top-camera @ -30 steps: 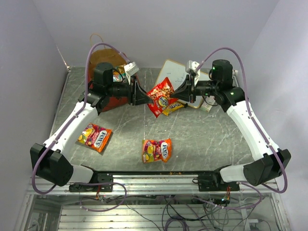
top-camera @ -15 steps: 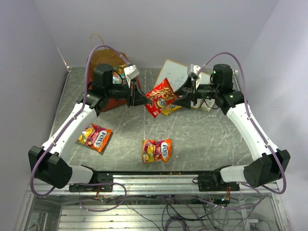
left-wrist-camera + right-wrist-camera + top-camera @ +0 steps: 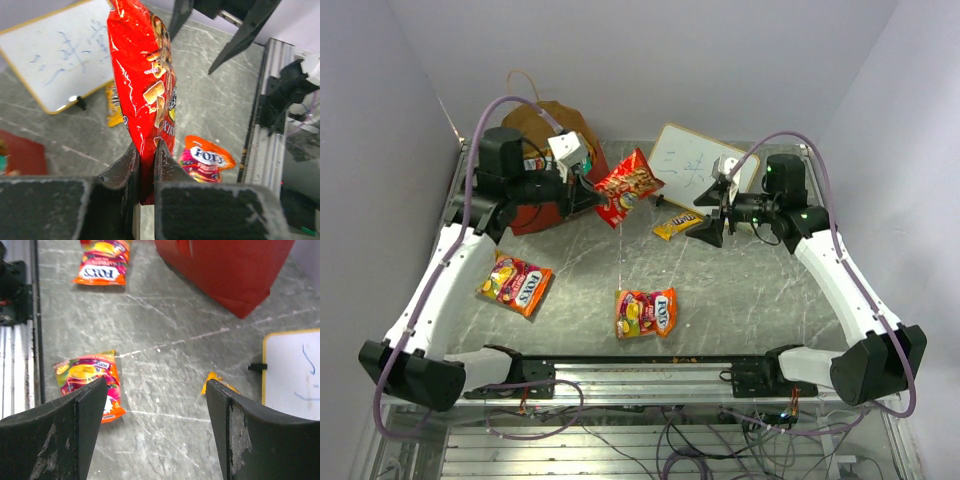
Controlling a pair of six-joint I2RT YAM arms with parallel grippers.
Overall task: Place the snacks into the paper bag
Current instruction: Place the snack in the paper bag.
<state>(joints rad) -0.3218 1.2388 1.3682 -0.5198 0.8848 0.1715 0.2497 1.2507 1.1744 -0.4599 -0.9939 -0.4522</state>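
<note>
Red crinkly packet (image 3: 142, 75) seems light, soft and slippery; the left gripper (image 3: 145, 165) pinches its flat sealed edge, a good place. The right gripper (image 3: 156, 386) stands wide and empty.

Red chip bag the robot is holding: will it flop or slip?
Probably light: the left gripper holds the red chip bag by one pinched edge. Likely slippery and a bit floppy; its shiny film looks crinkled.

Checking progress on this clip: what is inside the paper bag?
Some colourful packaging in the paper bag shows in the top view. The left arm covers most of its mouth, so not all the contents can be seen.
</note>
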